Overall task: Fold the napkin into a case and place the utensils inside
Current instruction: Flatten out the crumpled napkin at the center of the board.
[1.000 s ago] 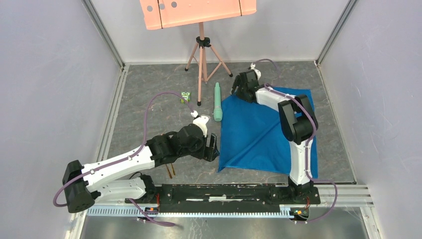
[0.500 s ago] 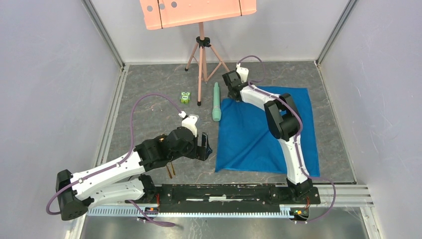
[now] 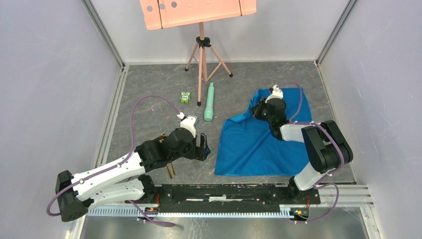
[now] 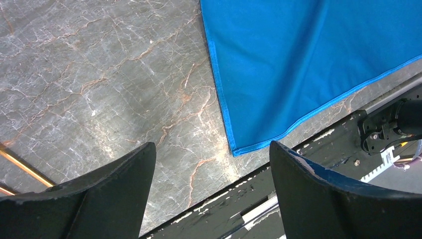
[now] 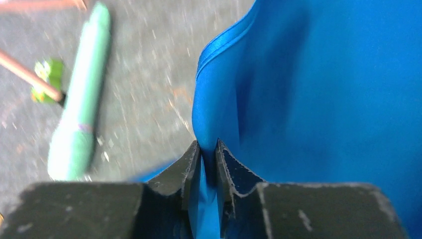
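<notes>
Movement showed most in the overhead view. The right end effector [image 3: 259,110], which a second before had sat at the far left corner of the napkin [image 3: 251,149], had drawn that corner back over the cloth towards the right. The blue sheet stood bunched there and lay flat on the tabletop [image 3: 149,89] nearer the arms. The green tube [image 3: 209,101] had slid left, now apart from the napkin and near the small green toy [image 3: 185,97]. The left end effector [image 3: 203,148] had backed off the napkin's left edge. The gold handles of the utensils [image 3: 170,171] poked out beneath that arm.

From the left wrist, the left end effector [image 4: 209,149] was spread wide above bare tabletop [image 4: 99,74]. The napkin [image 4: 308,55] lay just beyond it, and a gold handle of the utensils [image 4: 25,169] showed at the left edge.

From the right wrist, the right end effector [image 5: 206,149] was pressed together, pinching a hemmed fold of the napkin [image 5: 323,89]. The green tube [image 5: 79,119] lay blurred to the left.
</notes>
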You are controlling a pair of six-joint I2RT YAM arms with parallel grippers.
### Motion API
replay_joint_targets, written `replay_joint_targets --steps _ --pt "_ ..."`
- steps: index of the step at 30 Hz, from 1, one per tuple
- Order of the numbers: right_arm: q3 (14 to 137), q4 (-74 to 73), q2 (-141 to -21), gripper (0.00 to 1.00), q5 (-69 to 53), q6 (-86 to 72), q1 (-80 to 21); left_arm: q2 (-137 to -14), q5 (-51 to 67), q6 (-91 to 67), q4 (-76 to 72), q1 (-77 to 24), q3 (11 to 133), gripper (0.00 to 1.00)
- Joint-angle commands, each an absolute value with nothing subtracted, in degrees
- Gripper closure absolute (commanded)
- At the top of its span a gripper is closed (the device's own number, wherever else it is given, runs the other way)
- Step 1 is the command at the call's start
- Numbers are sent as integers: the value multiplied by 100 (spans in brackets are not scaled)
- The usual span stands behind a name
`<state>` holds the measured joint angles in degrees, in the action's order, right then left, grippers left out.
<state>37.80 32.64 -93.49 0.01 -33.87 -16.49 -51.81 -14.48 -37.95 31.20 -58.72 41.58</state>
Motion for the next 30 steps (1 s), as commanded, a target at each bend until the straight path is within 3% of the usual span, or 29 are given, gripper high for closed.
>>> replay_joint_targets --steps 1,4,6,10,20,30 --pt "3277 3389 -8978 77 -289 -3042 -1792 -5134 -1530 -3977 2969 -5826 4177 10" --pt "3290 2150 -8549 66 -101 -2381 -1848 -5100 -1521 -3984 2970 -5816 4163 9" --pt "3249 1355 -8143 51 435 -2015 -1865 -5111 -1514 -3980 2966 -5817 4180 9" --pt "3247 549 -7466 33 926 -1604 -1871 -5293 -1472 -3898 2916 -5810 4249 9" --pt "5184 -567 -8667 23 934 -1342 -2074 -5676 -1189 -3849 2662 -5785 4368 9" --pt "6087 -534 -9962 32 862 -1107 -2170 -5452 -1170 -3887 2740 -5781 4304 9"
